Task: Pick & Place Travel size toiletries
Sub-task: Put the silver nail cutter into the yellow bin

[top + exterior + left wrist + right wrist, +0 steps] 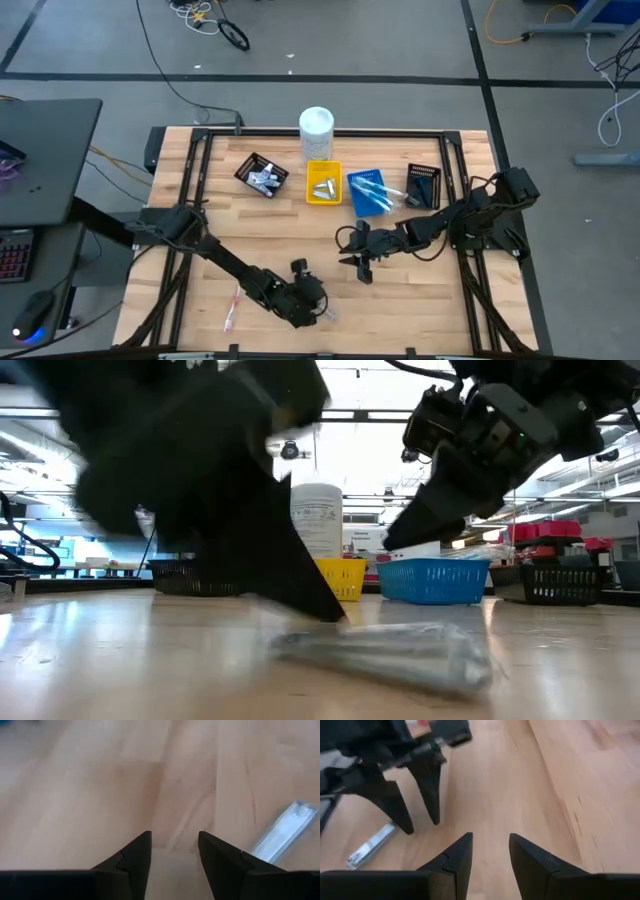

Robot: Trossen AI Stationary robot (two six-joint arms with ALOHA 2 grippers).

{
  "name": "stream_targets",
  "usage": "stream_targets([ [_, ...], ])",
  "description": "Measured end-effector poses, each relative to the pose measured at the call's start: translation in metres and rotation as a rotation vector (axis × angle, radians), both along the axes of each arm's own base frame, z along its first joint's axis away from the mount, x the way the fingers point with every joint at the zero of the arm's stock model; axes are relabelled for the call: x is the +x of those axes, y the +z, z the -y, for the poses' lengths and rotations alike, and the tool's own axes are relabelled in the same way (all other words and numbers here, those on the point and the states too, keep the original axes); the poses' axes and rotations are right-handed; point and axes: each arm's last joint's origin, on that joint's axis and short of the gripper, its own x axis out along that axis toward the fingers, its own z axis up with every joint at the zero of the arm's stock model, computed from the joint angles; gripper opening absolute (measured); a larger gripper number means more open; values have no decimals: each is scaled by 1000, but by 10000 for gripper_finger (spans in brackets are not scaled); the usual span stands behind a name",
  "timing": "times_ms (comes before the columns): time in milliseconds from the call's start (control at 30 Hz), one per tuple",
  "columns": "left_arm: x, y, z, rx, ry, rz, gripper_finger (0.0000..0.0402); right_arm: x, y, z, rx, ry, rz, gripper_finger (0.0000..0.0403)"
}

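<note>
A silvery sachet (390,652) lies flat on the wood near the table's front edge, just beside my left gripper (312,303). That gripper is open and slants down with its fingertips close to the tabletop (422,825). In its wrist view the sachet (280,832) lies off to one side, not between the fingers. My right gripper (360,268) hangs open above the table's middle, with nothing between its fingers (490,840). A pink toothbrush (232,310) lies on the wood at the near left.
Along the far side stand a black tray (245,166) with white tubes, a yellow tray (323,165) with sachets, a blue tray (352,195) with toothbrushes and another black tray (424,171). A tall white container (316,125) stands behind them. Bare wood lies between the two grippers.
</note>
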Motion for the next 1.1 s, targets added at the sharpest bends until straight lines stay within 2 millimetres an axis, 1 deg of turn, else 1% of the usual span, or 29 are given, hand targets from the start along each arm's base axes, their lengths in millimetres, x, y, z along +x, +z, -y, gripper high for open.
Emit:
stream_targets([
  [33, 0, 7, 2, 12, -31, -7, 171, 1, 0, 1, 2, -2, 5, 138],
  [100, 5, 25, 8, -34, -105, 30, 175, 0, -1, 1, 2, 2, -5, 138],
  [133, 4, 29, 7, -31, -124, 19, 177, 1, -1, 2, 4, 0, 0, 138],
  [200, 6, 32, 10, -35, -153, 19, 182, 2, -1, 2, 7, 0, 9, 138],
  [367, 8, 29, 14, -36, -284, -12, 185, 4, -3, 1, 13, 0, 26, 138],
  [467, 6, 19, 14, -17, -341, -63, 186, 5, -3, 1, 16, 1, 35, 138],
  [567, 7, 18, 11, 10, -377, -80, 186, 6, -4, 1, 19, 1, 44, 138],
  [800, 8, 16, 5, -5, -401, -131, 181, 6, -3, 0, 22, 1, 55, 138],
  [967, 11, 3, 6, -21, -427, -152, 165, 7, -3, 0, 24, 1, 61, 138],
  [1100, 12, -3, 7, -21, -416, -160, 145, 7, -3, 0, 23, 0, 60, 138],
])
